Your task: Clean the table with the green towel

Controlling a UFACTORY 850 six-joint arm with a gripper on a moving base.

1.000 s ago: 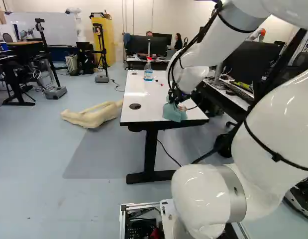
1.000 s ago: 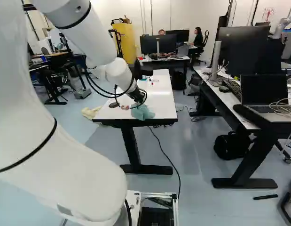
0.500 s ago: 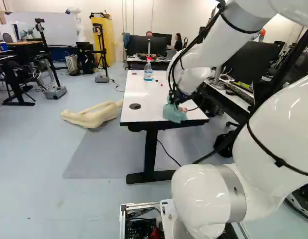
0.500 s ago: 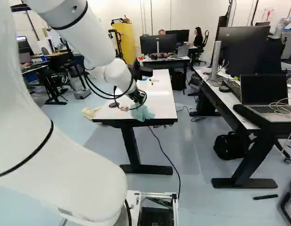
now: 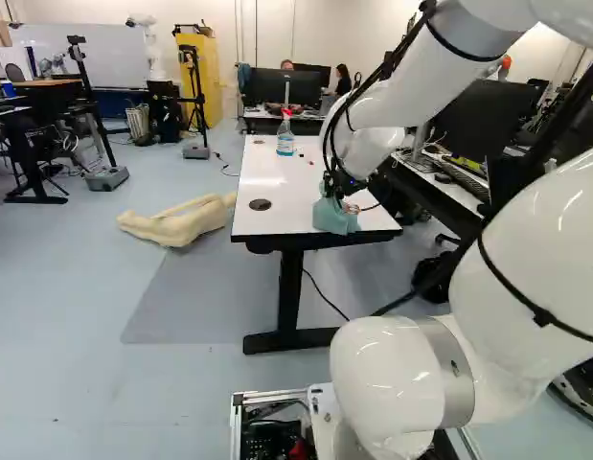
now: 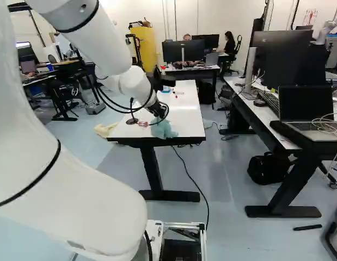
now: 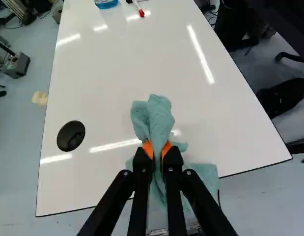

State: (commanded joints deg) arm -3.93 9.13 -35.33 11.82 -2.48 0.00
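Over the surface [image 5: 306, 206], the jaws pinch the green towel [image 7: 158, 123], any print on the spray bottle [image 5: 285, 145] illegibly small.

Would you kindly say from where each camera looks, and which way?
Left base view: on the base, behind-left of the white jointed arm, facing ahead and down to the white-topped table; arm at right.
Right base view: behind-right, facing likewise; arm at left.
Wrist view: on the wrist, looking along the black pincer over the green cloth towel.
All share table and towel.
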